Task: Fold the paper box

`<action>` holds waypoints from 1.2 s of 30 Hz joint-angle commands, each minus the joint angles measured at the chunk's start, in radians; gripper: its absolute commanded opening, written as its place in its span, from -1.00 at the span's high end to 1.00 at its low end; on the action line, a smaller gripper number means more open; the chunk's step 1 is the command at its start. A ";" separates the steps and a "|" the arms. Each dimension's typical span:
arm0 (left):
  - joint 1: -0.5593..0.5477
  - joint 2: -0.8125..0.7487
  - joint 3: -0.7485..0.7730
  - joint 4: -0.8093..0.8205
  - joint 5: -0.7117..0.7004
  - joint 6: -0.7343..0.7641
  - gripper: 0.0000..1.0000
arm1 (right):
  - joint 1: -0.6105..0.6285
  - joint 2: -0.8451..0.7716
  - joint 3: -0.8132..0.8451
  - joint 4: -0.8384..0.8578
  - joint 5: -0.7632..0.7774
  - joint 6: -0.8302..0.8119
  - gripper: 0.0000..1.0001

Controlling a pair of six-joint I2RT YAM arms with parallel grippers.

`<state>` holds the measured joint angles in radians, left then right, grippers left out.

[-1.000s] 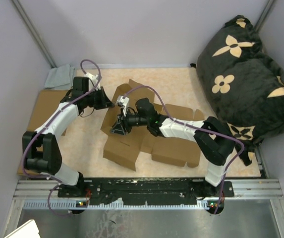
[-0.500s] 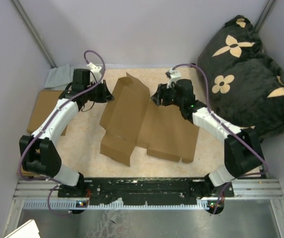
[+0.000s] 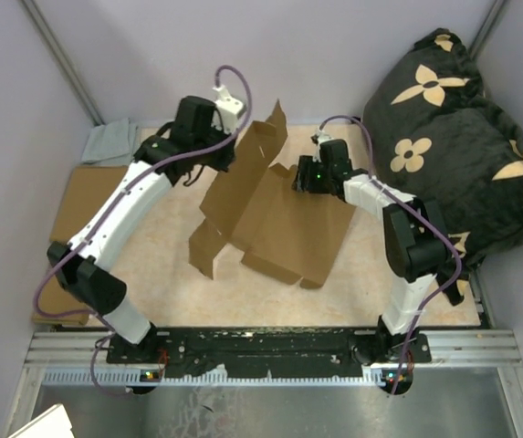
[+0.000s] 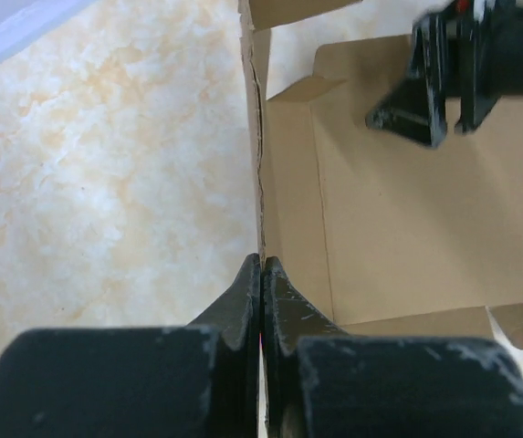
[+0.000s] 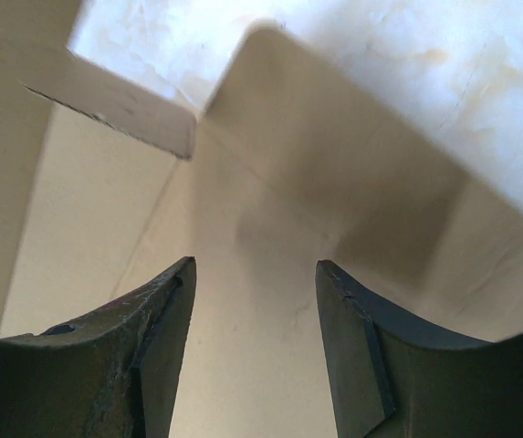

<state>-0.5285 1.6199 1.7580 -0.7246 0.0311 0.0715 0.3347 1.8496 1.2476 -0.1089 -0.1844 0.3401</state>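
The paper box (image 3: 284,224) is a brown die-cut cardboard sheet in the middle of the table. Its left panel stands raised on edge while the rest lies flat. My left gripper (image 3: 227,157) is shut on the top edge of that raised panel. In the left wrist view the thin cardboard edge (image 4: 261,164) runs straight into the closed left gripper (image 4: 261,260). My right gripper (image 3: 299,179) hovers open over the far part of the flat panel, holding nothing. In the right wrist view the right gripper (image 5: 254,265) has bare cardboard (image 5: 243,182) between and below its fingers.
A large black pillow with tan flowers (image 3: 453,137) fills the right back corner. Flat brown cardboard (image 3: 83,205) lies at the left edge, with a grey cloth (image 3: 109,141) behind it. The metal base rail (image 3: 270,351) runs along the near edge. Walls close the back and sides.
My left arm swung toward the back and right, raising the box's left panel upright. The right arm left the sheet's left side for its far right part, and its jaws opened wider.
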 commanded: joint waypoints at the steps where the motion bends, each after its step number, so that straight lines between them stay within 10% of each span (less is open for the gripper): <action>1: -0.102 0.123 0.065 -0.197 -0.202 0.075 1.00 | -0.038 0.002 0.062 0.033 -0.032 0.014 -0.12; 20: -0.312 0.218 0.093 -0.209 -0.575 0.109 1.00 | -0.171 -0.004 0.030 0.058 -0.115 0.023 -0.12; 36: -0.507 0.120 0.027 -0.109 -0.685 0.268 1.00 | -0.268 0.154 0.391 -0.069 -0.108 -0.009 -0.12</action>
<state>-1.0210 1.8416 1.8244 -0.8898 -0.6037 0.2596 0.1047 1.9568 1.5295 -0.1661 -0.2813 0.3424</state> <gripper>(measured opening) 0.008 0.560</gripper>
